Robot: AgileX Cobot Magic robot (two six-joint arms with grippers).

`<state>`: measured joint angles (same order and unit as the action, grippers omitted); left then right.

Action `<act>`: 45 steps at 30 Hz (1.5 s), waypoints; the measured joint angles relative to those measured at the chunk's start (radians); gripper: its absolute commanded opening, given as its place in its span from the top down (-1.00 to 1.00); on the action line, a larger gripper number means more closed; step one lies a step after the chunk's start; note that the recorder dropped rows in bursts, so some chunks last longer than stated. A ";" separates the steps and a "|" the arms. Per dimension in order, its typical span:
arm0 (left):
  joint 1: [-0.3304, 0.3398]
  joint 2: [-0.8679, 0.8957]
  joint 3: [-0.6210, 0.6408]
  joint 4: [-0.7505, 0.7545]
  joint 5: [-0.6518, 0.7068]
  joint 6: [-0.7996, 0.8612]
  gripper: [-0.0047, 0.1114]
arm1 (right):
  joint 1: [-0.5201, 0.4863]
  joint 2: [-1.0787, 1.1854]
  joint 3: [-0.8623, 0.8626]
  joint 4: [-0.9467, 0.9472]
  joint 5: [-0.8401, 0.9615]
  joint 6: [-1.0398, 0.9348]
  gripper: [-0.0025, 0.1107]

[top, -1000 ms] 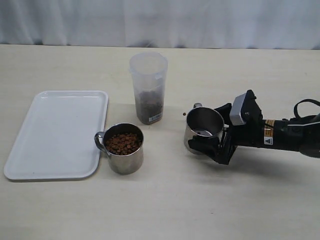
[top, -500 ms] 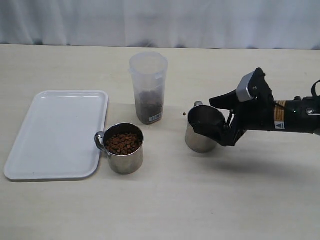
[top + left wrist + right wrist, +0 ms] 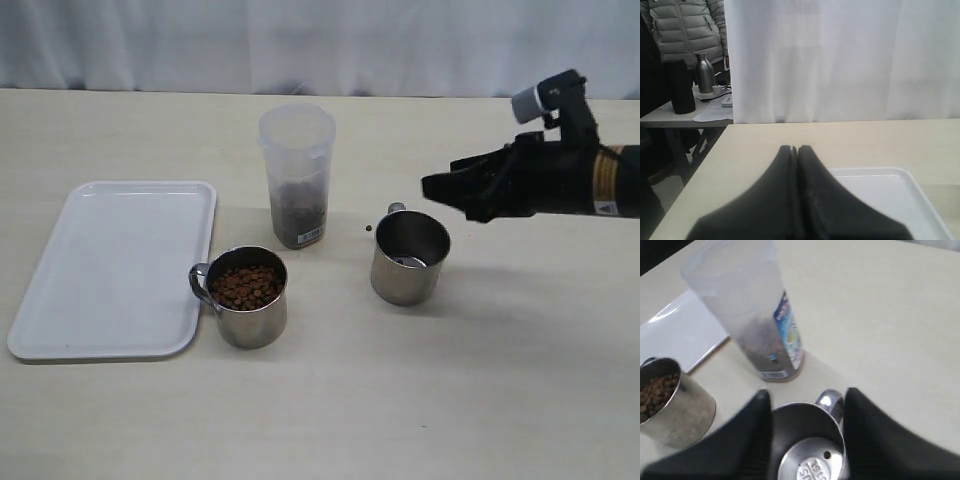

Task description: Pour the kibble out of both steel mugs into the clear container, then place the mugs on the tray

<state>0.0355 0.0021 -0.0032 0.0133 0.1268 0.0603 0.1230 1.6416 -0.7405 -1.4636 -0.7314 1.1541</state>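
Observation:
An empty steel mug (image 3: 410, 258) stands upright on the table, right of the clear container (image 3: 296, 175), which holds kibble (image 3: 297, 212) in its lower part. A second steel mug (image 3: 247, 295), full of kibble, stands by the white tray (image 3: 115, 265). My right gripper (image 3: 445, 192) hovers above and just right of the empty mug, jaws apart, holding nothing. In the right wrist view the gripper (image 3: 807, 396) looks down into that mug (image 3: 810, 440), with one pellet on its bottom. My left gripper (image 3: 795, 148) is shut and empty short of the tray.
One stray pellet (image 3: 368, 228) lies on the table between the container and the empty mug. A white curtain (image 3: 320, 45) closes off the table's far edge. In the right wrist view the container (image 3: 755, 325) and the full mug (image 3: 665, 400) lie beyond the jaws.
My right gripper has risen off the empty mug and drawn back to the right, its jaws narrowing. The mug stays upright where it was. The left gripper has not moved.

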 measured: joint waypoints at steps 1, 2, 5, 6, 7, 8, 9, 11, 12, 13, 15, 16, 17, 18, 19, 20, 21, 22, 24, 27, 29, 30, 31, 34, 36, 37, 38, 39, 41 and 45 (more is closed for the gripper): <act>0.000 0.000 0.000 0.000 0.000 0.000 0.92 | 0.000 -0.040 0.000 -0.026 0.041 0.068 0.88; 0.000 0.000 0.000 0.000 0.000 0.000 0.92 | 0.000 -0.081 0.002 -0.058 0.076 0.131 0.88; 0.000 0.000 0.000 0.000 0.000 0.000 0.92 | 0.000 -0.217 0.034 -0.101 0.141 0.241 0.88; 0.000 0.000 0.000 0.000 0.000 0.000 0.92 | 0.000 -0.257 0.052 -0.099 0.163 0.255 0.88; 0.000 0.000 0.000 0.000 0.000 0.000 0.92 | 0.000 -0.309 0.079 -0.090 0.190 0.260 0.88; 0.000 0.000 0.000 0.000 0.000 0.000 0.92 | 0.000 -0.363 0.111 -0.072 0.222 0.260 0.88; 0.000 0.000 0.000 0.000 0.000 0.000 0.92 | 0.000 -0.420 0.148 -0.048 0.260 0.250 0.88; 0.000 0.000 0.000 0.000 0.000 0.000 0.92 | 0.000 -0.522 0.230 0.026 0.333 0.211 0.88; 0.000 0.000 0.000 0.000 0.000 0.000 0.92 | 0.000 -0.582 0.273 0.072 0.370 0.179 0.88; 0.000 0.000 0.000 0.000 0.000 0.000 0.92 | 0.000 -0.643 0.309 0.110 0.394 0.151 0.88; 0.000 0.000 0.000 0.000 0.000 0.000 0.92 | 0.000 -0.766 0.393 0.197 0.427 0.084 0.88; 0.000 0.000 0.000 0.000 0.000 0.000 0.92 | 0.000 -0.814 0.423 0.225 0.435 0.062 0.88; 0.000 0.000 0.000 0.000 0.000 0.000 0.92 | 0.000 -0.873 0.458 0.250 0.442 0.040 0.88; 0.000 0.000 0.000 0.000 0.000 0.000 0.92 | 0.000 -0.931 0.489 0.267 0.452 0.026 0.88; 0.000 0.000 0.000 0.000 0.000 0.000 0.92 | 0.000 -0.976 0.512 0.278 0.463 0.018 0.88; 0.000 0.000 0.000 0.000 0.000 0.000 0.92 | 0.000 -1.029 0.538 0.286 0.474 0.017 0.88; 0.000 0.000 0.000 0.000 0.000 0.000 0.92 | 0.000 -1.076 0.564 0.290 0.484 0.017 0.88; 0.000 0.000 0.000 0.000 0.000 0.000 0.92 | 0.000 -1.111 0.589 0.292 0.493 0.017 0.88; 0.000 0.000 0.000 0.000 0.000 0.000 0.92 | 0.000 -1.186 0.639 0.295 0.501 0.019 0.88; 0.000 0.000 0.000 0.000 0.000 0.000 0.92 | 0.000 -1.270 0.708 0.296 0.513 0.026 0.88; 0.000 0.000 0.000 0.000 0.000 0.000 0.92 | 0.000 -1.304 0.731 0.296 0.531 0.032 0.88; 0.000 0.000 0.000 0.000 0.000 0.000 0.92 | 0.000 -1.320 0.736 0.296 0.540 0.046 0.88; 0.000 0.000 0.000 0.000 0.000 0.000 0.92 | 0.000 -1.330 0.736 0.292 0.544 0.056 0.88; 0.000 0.000 0.000 0.000 0.000 0.000 0.92 | 0.000 -1.352 0.736 0.253 0.548 0.107 0.88; 0.000 0.000 0.000 0.000 0.000 0.000 0.92 | 0.000 -1.355 0.736 0.206 0.548 0.154 0.88; 0.000 0.000 0.000 0.000 0.000 0.000 0.92 | 0.000 -1.356 0.736 0.182 0.546 0.177 0.88; 0.000 0.000 0.000 0.000 0.000 0.000 0.92 | 0.000 -1.356 0.736 0.164 0.546 0.197 0.88; 0.000 0.000 0.000 0.000 0.000 0.000 0.92 | 0.000 -1.356 0.736 0.144 0.541 0.216 0.88; 0.000 0.000 0.000 0.000 0.000 0.000 0.92 | 0.000 -1.356 0.736 0.116 0.534 0.235 0.88; 0.000 0.000 0.000 0.000 0.000 0.000 0.92 | 0.000 -1.356 0.736 0.103 0.527 0.249 0.88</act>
<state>0.0355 0.0021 -0.0032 0.0133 0.1268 0.0603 0.1230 0.2856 -0.0040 -1.3605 -0.2041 1.4028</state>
